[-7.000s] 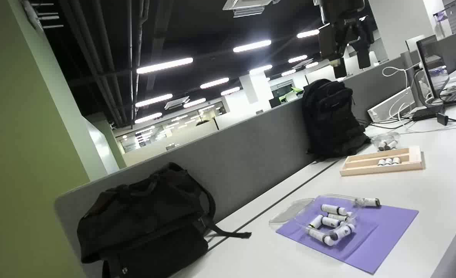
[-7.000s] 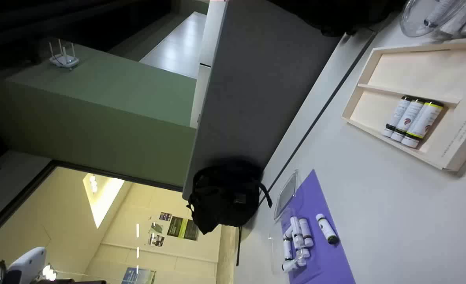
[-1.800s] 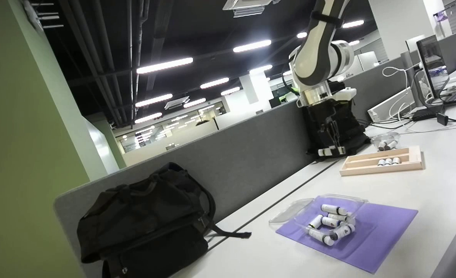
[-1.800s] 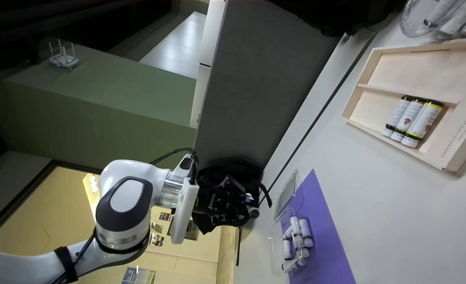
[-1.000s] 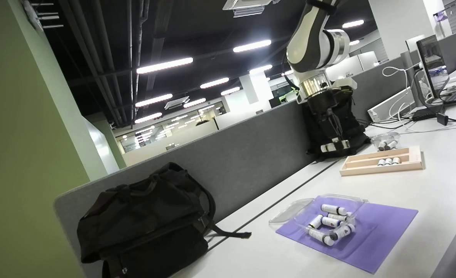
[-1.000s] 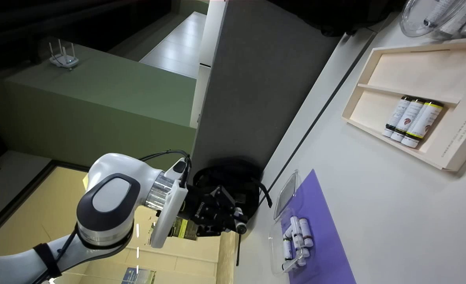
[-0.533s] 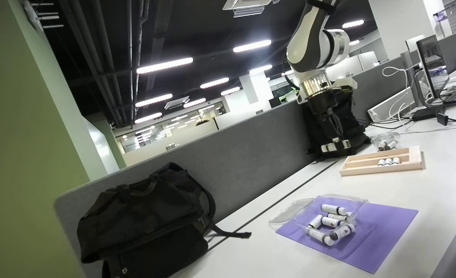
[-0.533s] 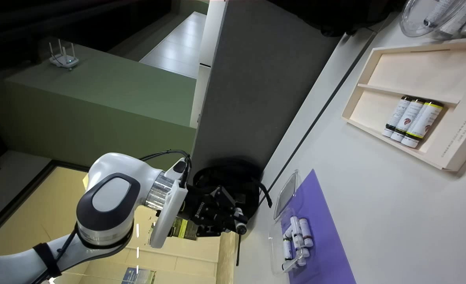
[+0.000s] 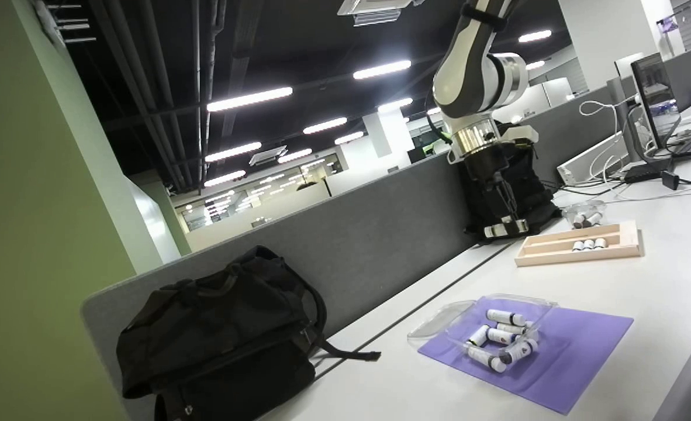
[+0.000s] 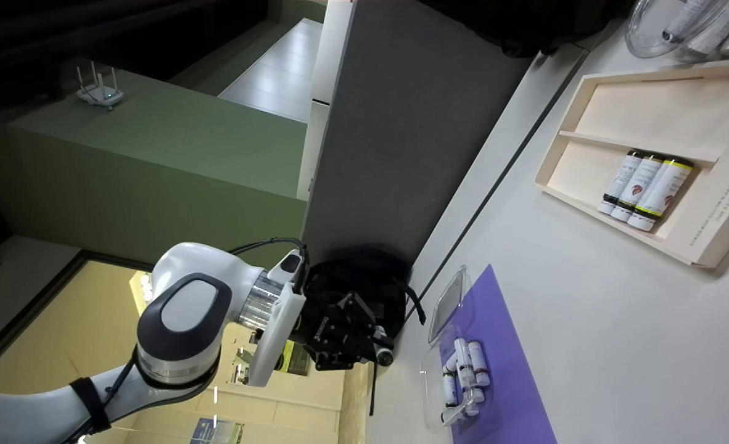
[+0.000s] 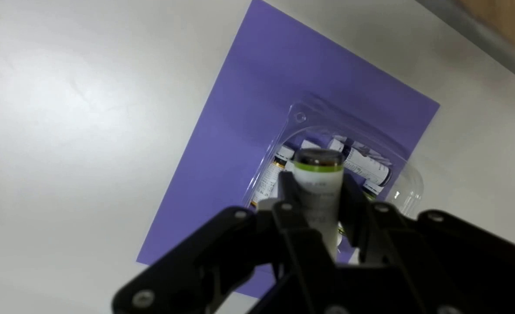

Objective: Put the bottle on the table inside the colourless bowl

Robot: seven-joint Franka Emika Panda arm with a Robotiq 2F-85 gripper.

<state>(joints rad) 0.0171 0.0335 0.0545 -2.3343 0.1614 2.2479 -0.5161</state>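
Currently, we find the gripper (image 11: 320, 186) closed to the width of a single white-labelled bottle (image 11: 318, 198), with its black fingers (image 11: 289, 189) seated against both sides. In the wrist view the bottle shows its dark end and green band uppermost, and it overlaps the clear container (image 11: 300, 117) beneath. In both exterior views we see the bottle held up off the bench (image 9: 667, 292). Compared with seven seconds earlier, when this bottle lay on the purple sheet (image 11: 229, 131) just beside the container and the gripper hung above with its fingers spread, the bottle is now off the sheet and in the grip. Compared with half a second earlier, we note that gripper and bottle sit slightly lower, nearer the bench. The remaining items keep their positions. The container stands on the sheet, partly overhanging its edge, with several bottles (image 9: 500, 336) lying inside in mixed directions; its lid (image 10: 448, 305) is folded out beside it, on the side towards the grey divider panel (image 9: 380, 251). In an exterior view, we see a black backpack (image 9: 217, 339) against the panel, apart from the container. Farther along the bench, we locate the wooden tray (image 10: 639, 105), with three small bottles (image 10: 639, 188) side by side in one compartment. Just beside the tray stands a round clear tub (image 10: 645, 31), also holding bottles.
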